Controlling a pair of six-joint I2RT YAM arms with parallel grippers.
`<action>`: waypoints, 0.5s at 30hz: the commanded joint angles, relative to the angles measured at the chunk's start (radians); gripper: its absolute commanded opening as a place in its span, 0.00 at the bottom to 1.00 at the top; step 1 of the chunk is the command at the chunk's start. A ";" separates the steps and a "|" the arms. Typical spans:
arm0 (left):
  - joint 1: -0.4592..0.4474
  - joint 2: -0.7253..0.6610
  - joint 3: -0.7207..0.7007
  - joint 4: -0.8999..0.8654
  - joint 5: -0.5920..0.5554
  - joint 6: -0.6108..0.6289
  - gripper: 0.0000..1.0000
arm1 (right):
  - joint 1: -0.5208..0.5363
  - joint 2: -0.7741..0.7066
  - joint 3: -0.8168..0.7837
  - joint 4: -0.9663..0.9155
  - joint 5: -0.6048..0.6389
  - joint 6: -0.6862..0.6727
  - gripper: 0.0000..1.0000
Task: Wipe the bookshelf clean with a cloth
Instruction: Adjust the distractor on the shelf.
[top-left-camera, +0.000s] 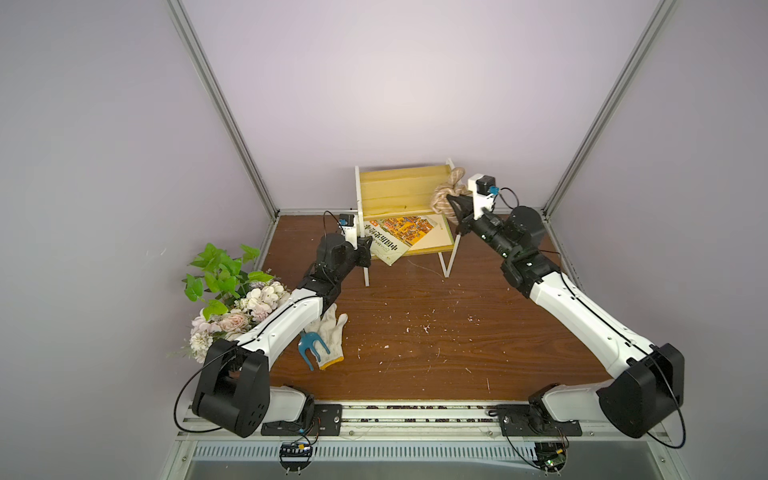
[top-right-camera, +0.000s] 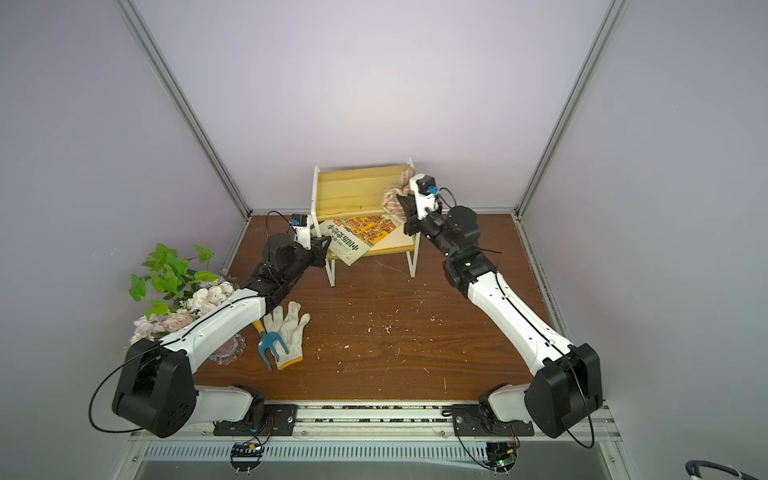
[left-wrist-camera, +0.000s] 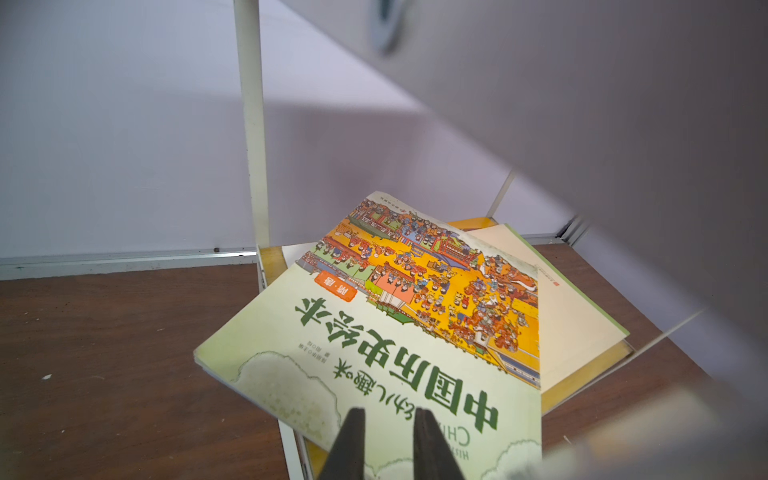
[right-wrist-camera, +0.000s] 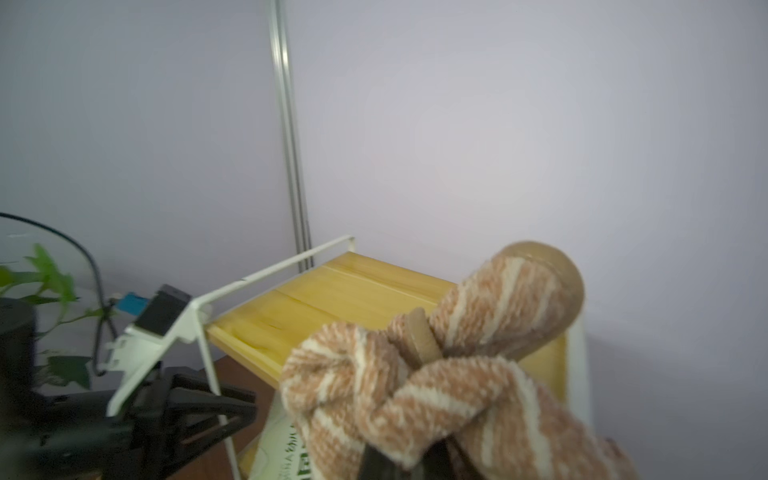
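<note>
The bookshelf stands at the back of the brown table, a white frame with two yellow boards. The striped tan cloth is bunched over the right end of the upper board, and my right gripper is shut on it. A picture book lies askew on the lower board and sticks out at the front left. My left gripper hovers over that corner by the white post, its fingers a narrow gap apart with the cover showing between them.
A cream book lies under the picture book. At the left are a flower bouquet, a white glove, a blue hand fork and a glass dish. White crumbs dot the table. Walls close in on three sides.
</note>
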 joint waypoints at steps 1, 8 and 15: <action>0.000 0.011 -0.002 -0.001 0.049 -0.042 0.06 | 0.021 0.008 0.054 -0.071 0.119 -0.104 0.00; 0.000 0.024 0.006 0.002 0.049 -0.037 0.01 | -0.124 -0.170 -0.085 -0.217 0.509 -0.235 0.00; 0.000 0.025 0.003 0.014 0.038 -0.046 0.01 | -0.125 -0.061 0.037 -0.250 0.256 -0.151 0.00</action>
